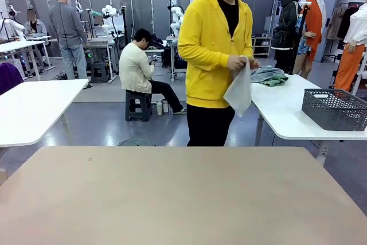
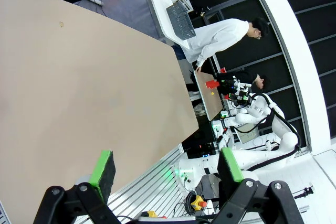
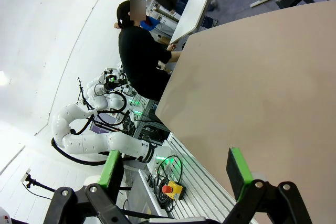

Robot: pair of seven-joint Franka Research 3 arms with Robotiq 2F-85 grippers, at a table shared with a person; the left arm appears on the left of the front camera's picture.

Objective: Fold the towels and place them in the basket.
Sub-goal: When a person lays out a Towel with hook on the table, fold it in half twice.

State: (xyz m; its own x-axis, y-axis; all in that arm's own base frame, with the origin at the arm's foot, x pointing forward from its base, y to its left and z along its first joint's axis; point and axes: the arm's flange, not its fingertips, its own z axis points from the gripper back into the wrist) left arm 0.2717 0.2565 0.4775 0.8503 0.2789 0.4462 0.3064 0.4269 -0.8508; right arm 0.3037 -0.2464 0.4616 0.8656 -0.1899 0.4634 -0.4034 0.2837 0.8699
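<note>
- Presently the left tool [image 2: 166,167] is released: in the left wrist view its two black fingers stand wide apart, the green pads [image 2: 102,167] face each other across a clear gap, and nothing sits between them.
- It hangs over the near edge of the beige counter [image 2: 79,87], whose flat top spreads away beneath it.
- The right tool [image 3: 176,169] is released as well, its jaws spread wide in the right wrist view, green pads [image 3: 237,165] apart, gripping nothing.
- It too hangs above the edge of the beige counter, well apart from the towels.
- In the front view a person [image 1: 215,44] in a yellow hoodie stands at the far side of the beige counter, turned toward the robot's right.
- The person holds a pale towel [image 1: 239,91] by its upper edge, a hand [image 1: 235,62] pinching it at waist height; the cloth hangs down loosely in the air, touching neither counter.
- Just behind that hanging cloth a heap of towels [image 1: 268,76], grey and green, lies crumpled on the far end of a white counter [image 1: 287,113] on the robot's right.
- The basket [image 1: 335,109], dark with lattice sides, stands upright on the same white counter, farther to the right and apart from the heap.
- What the basket holds cannot be made out from this angle.
</note>
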